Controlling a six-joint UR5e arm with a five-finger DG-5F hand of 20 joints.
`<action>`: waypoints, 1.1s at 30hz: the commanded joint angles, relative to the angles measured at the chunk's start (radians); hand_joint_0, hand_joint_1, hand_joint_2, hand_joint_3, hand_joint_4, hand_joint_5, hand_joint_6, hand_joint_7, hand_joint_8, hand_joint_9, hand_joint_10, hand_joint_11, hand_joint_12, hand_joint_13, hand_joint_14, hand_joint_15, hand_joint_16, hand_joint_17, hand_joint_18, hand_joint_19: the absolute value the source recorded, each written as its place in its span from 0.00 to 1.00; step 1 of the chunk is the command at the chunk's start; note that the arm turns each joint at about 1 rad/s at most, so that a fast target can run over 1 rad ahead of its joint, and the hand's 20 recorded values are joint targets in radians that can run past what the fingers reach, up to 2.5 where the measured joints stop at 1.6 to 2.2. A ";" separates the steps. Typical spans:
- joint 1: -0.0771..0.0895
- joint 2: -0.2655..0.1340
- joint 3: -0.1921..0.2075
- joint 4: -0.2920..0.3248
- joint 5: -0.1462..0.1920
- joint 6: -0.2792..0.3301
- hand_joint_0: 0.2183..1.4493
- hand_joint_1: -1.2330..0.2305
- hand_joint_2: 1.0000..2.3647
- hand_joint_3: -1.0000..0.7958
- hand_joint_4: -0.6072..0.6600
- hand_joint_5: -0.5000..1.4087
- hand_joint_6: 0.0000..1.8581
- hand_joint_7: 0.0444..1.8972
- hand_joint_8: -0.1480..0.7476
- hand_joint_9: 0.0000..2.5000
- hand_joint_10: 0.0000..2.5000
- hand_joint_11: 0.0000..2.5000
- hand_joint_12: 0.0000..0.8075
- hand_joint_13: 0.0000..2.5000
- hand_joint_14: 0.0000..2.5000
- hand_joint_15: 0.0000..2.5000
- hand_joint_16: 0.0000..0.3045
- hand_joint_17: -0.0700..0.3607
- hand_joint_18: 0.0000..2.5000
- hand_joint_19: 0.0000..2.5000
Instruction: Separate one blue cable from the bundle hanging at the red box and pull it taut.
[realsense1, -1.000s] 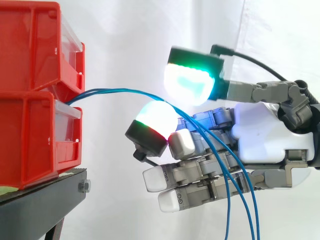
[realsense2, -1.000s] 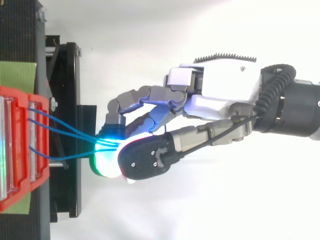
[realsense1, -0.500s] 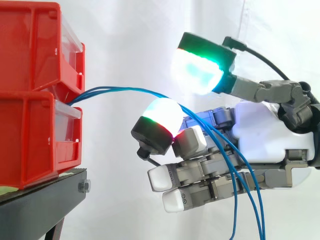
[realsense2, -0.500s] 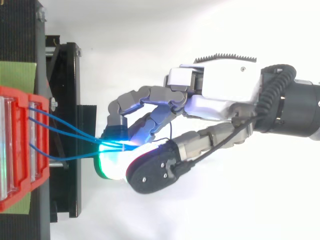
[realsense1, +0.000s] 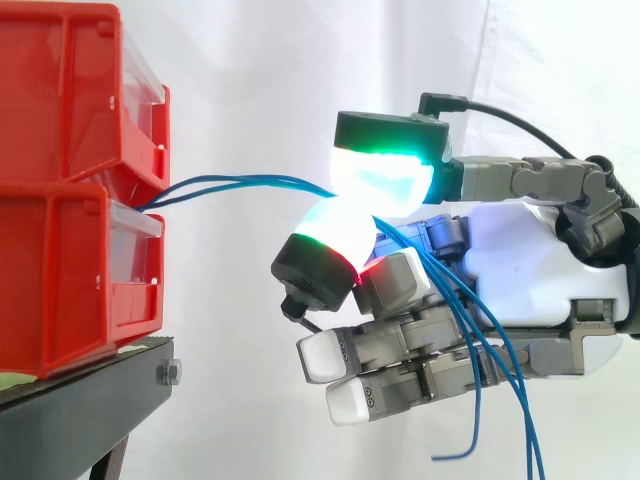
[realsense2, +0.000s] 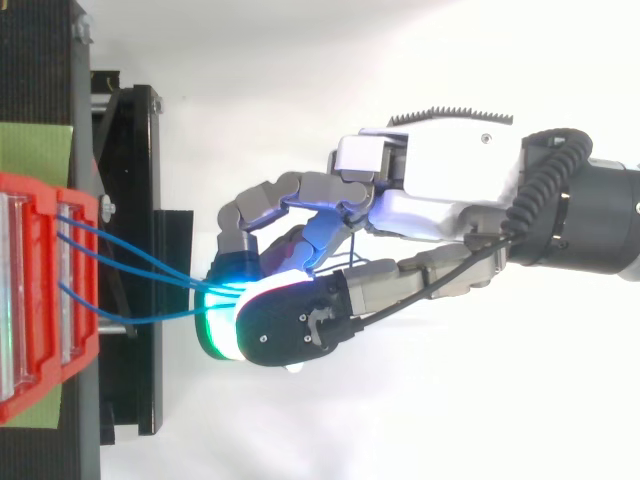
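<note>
Bins (realsense1: 70, 200), red and stacked at left on a black stand (realsense1: 90, 395); blue cables (realsense1: 250, 181) leave the gap between them and run rightward, nearly level, into the hand (realsense1: 530, 270). Its glowing pads (realsense1: 385, 180) pinch the strands where they converge; whether one is isolated cannot be told. Beyond the pinch they droop slack. Tautening likely needs a pull rightward, away from the bins.
</note>
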 joint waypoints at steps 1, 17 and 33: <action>0.001 0.001 0.000 0.000 -0.001 0.000 0.36 0.32 0.01 0.61 0.54 0.16 0.51 0.75 0.58 0.35 0.01 0.41 0.48 0.28 0.01 0.20 0.15 0.40 0.22 0.15; 0.001 0.000 0.000 0.000 0.001 -0.002 0.29 0.46 0.02 0.50 0.64 0.18 0.49 0.72 0.58 0.37 0.01 0.40 0.47 0.27 0.01 0.20 0.14 0.39 0.20 0.17; 0.002 0.001 0.000 0.000 0.007 -0.002 0.34 0.34 0.02 0.47 0.58 0.17 0.50 0.74 0.56 0.36 0.01 0.42 0.46 0.27 0.01 0.21 0.14 0.38 0.21 0.17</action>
